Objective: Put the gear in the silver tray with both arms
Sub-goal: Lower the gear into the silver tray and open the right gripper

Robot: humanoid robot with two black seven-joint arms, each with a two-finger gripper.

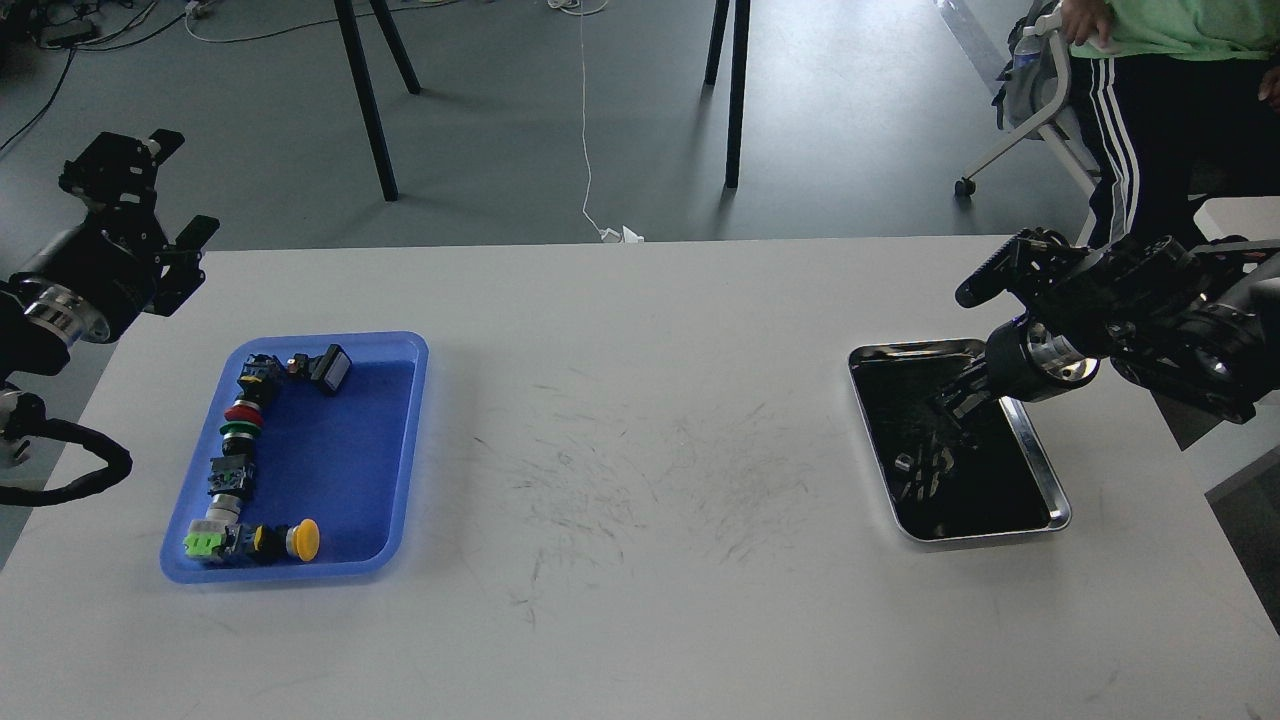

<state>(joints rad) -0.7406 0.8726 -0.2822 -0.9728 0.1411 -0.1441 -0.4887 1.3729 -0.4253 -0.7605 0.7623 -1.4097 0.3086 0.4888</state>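
Silver tray point(1040, 470), no legible markings.

We see a grey floor point(520, 110) beyond the white table point(640, 560), tabletop scuffed w/ dark scratch marks point(640, 480) mid-surface. Black stand legs point(375, 90) upper left, another pair point(732, 90) center. White cable point(585, 120) runs down the floor. Dark cables point(70, 35) top-left corner. Wheeled chair point(1030, 110) top right, person in striped black pants point(1150, 130) beside it.
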